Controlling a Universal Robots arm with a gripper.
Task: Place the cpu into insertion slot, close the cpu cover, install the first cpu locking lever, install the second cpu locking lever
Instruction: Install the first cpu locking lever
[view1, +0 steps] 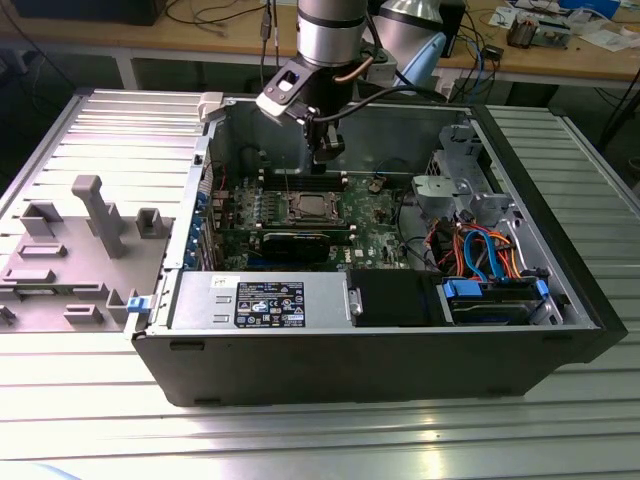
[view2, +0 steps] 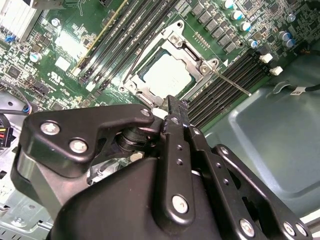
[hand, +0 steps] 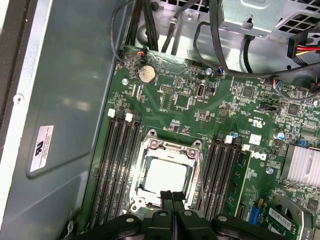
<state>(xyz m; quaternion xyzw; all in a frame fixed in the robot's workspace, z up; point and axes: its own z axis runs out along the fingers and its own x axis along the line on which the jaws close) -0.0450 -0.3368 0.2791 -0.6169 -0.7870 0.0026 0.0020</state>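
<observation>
Silver-grey cpu (hand: 164, 176): seated in the insertion slot (view1: 293, 212), at the centre of the exterior view, mid motherboard (hand: 200, 100).
Metal cpu cover (hand: 150, 148): lies flat, framing the chip.
One locking lever (view2: 234, 84): a thin wire jutting past the socket corner; it looks unlatched to me.
Step in hand: likely lever work; push on the wire alone, steadily, clear of the chip's top.
Your hand (hand: 172, 201): fingers pinched together, holding nothing, tips just over the socket's edge.
Arm: drops near-vertical into the case (view1: 400, 350).

Gripper (hand: 172, 199) hides 1 edge of cpu cover (hand: 169, 148), first wrist view.
</observation>
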